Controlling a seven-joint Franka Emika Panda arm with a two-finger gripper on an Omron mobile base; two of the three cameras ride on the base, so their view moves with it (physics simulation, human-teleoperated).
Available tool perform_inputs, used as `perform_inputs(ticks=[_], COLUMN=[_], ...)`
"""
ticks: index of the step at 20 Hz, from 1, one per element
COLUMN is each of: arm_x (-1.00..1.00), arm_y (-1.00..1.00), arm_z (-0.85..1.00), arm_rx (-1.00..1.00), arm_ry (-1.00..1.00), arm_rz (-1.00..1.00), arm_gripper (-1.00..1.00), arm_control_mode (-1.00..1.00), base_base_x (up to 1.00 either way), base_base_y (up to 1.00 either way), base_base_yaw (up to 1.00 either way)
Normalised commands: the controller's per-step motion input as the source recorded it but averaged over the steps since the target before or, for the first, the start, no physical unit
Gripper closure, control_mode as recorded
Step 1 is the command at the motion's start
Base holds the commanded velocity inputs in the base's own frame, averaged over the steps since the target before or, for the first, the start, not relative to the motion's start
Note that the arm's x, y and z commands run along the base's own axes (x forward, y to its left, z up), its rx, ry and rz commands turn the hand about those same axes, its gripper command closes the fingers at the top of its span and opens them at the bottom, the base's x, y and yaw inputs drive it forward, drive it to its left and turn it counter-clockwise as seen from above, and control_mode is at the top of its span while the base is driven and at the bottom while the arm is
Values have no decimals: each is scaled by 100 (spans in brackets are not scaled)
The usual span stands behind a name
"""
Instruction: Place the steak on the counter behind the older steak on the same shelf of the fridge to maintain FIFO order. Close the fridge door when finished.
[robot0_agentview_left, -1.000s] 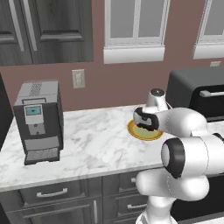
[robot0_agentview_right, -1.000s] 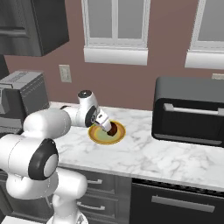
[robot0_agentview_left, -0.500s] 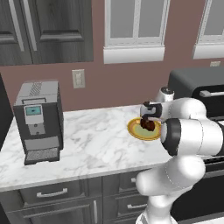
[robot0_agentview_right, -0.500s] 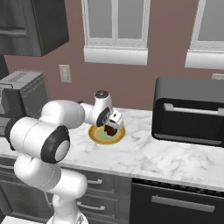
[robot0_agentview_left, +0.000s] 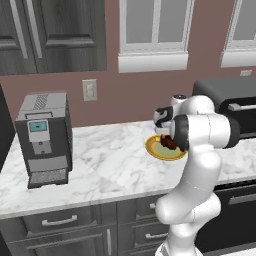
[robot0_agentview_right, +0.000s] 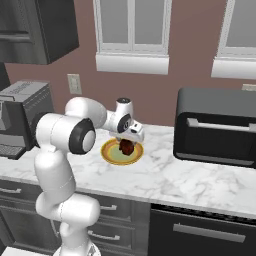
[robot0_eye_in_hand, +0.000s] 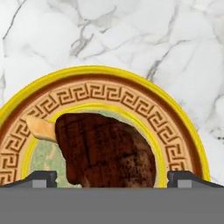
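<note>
in your left base view, the steak (robot0_agentview_left: 169, 143) sits on a yellow-rimmed plate (robot0_agentview_left: 156, 149) on the white marble counter (robot0_agentview_left: 100, 160), between the coffee machine (robot0_agentview_left: 44, 138) at the left and the black toaster oven (robot0_agentview_left: 235, 105) at the right. the arm's elbow covers only the plate's right edge, and the gripper (robot0_agentview_left: 168, 134) hangs right over the meat; you can't read the finger spacing from here.

in your right base view the plate (robot0_agentview_right: 111, 153) is clearer: the gripper (robot0_agentview_right: 128, 141) points down onto the steak (robot0_agentview_right: 127, 146), which lies toward the plate's middle. the hand looks to be at or just above the meat, though whether the tips touch it is hard to tell at this size.

in your hand view, the steak (robot0_eye_in_hand: 105, 150) fills the lower middle, a dark brown chunk with its tan bone end pointing to the view's left over the greek-key band of the plate (robot0_eye_in_hand: 144, 105). the two finger tips sit at the far left and far right of the bottom edge, spread wide apart with the meat between them, so the gripper (robot0_eye_in_hand: 112, 178) is open and holds nothing. the steak's long axis runs roughly across the view, along the line between the fingers, so judged from this, closing would pinch it lengthwise, near the bone end on one side.
</note>
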Motion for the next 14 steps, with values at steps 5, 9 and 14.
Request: perform_inputs(ticks=[5, 9, 14], arm_x=[1, 0, -37], arm_y=[0, 0, 0], arm_z=[-18, -35, -44], arm_rx=[-1, -1, -4], arm_ry=[0, 0, -1], arm_rz=[11, 12, 10], arm_gripper=[-100, -100, -100], arm_control_mode=[-100, -100, -100], base_base_x=[0, 0, 0], base_base_y=[0, 0, 0], base_base_yaw=[0, 0, 0])
